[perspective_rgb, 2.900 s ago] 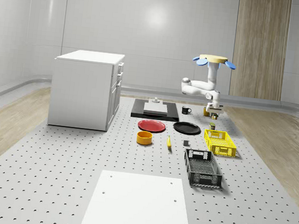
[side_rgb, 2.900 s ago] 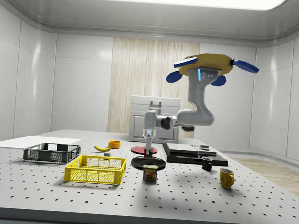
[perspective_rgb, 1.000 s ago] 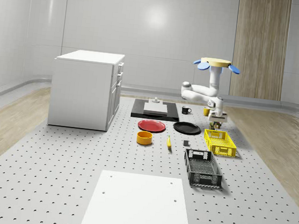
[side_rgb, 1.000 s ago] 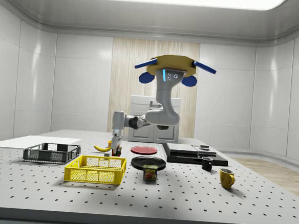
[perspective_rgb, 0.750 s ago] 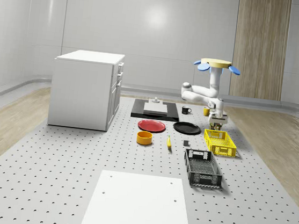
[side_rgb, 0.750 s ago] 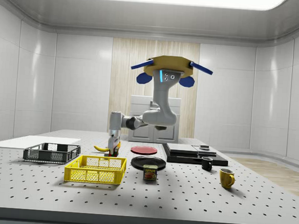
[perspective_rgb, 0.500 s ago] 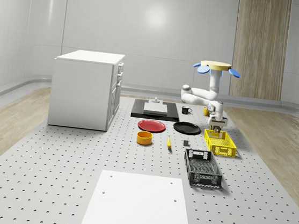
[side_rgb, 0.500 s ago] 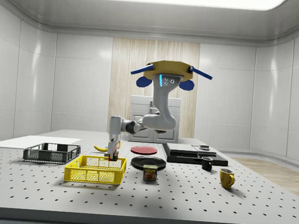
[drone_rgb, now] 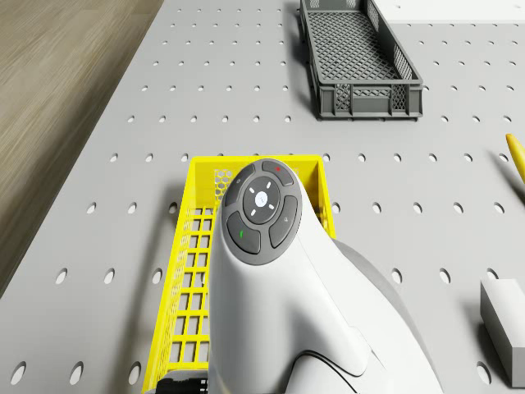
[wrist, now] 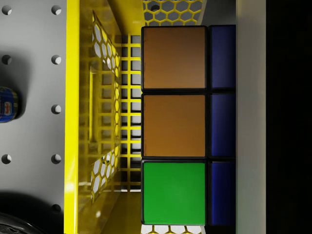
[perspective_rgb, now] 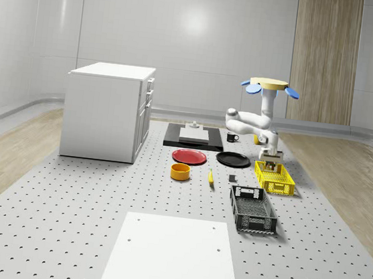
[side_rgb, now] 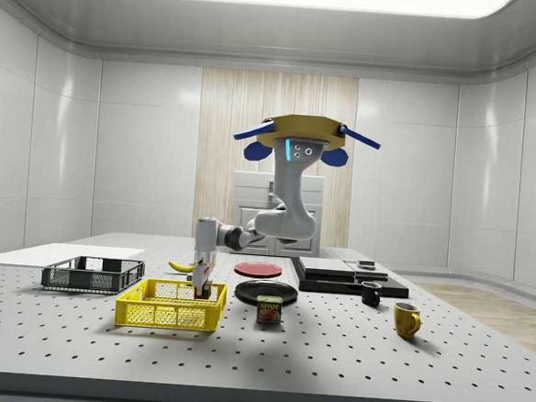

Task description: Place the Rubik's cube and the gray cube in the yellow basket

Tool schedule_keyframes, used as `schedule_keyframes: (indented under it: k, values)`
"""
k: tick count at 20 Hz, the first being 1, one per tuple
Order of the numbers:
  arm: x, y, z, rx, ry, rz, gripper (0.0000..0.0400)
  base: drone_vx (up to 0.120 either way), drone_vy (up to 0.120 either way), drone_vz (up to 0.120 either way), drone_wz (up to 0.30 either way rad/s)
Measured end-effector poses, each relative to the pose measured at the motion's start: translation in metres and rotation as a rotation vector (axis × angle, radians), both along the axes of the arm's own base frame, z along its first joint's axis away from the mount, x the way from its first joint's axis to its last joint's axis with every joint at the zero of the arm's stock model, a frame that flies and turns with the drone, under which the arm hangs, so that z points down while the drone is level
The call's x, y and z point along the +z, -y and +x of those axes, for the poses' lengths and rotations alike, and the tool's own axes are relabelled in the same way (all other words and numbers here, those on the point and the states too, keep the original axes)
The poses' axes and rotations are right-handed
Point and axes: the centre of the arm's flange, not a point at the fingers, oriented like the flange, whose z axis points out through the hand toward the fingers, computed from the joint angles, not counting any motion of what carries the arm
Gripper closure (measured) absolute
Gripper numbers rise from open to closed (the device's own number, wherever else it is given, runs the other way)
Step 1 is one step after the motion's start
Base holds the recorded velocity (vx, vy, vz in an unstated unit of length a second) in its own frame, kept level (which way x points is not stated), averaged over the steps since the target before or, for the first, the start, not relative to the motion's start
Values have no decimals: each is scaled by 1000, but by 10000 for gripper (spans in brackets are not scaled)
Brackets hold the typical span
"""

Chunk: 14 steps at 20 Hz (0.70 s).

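1. Pincer [side_rgb: 203,287] hangs at the right end of the yellow basket [side_rgb: 170,306] in the side view, lowered to about rim height, its fingers clamped on the Rubik's cube [wrist: 187,124].
2. Seen from the wrist, the cube shows two orange tiles, one green tile and a blue side, with the basket's mesh floor directly beneath it.
3. On the whole-scene view, the drone [perspective_rgb: 269,86] hovers over the bench [perspective_rgb: 63,220] behind the basket's far end, arm reaching down and forward.
4. From the drone camera, the arm's wrist [drone_rgb: 261,209] covers much of the basket; a black crate [drone_rgb: 358,57] lies beyond it.
5. A Spam can [side_rgb: 270,310] stands just beside the basket, on the side view's right.
6. The gray cube is on the bench, right of the basket in the drone view.
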Motion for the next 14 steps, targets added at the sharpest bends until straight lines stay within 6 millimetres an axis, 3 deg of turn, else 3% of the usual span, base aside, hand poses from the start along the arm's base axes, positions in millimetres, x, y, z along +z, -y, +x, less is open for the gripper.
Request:
schedule_keyframes:
  k: [11,14]
  values:
    - [39,0,0,0,0,0,75,0,0,0,0]
    - [42,0,0,0,0,0,35,0,0,0,0]
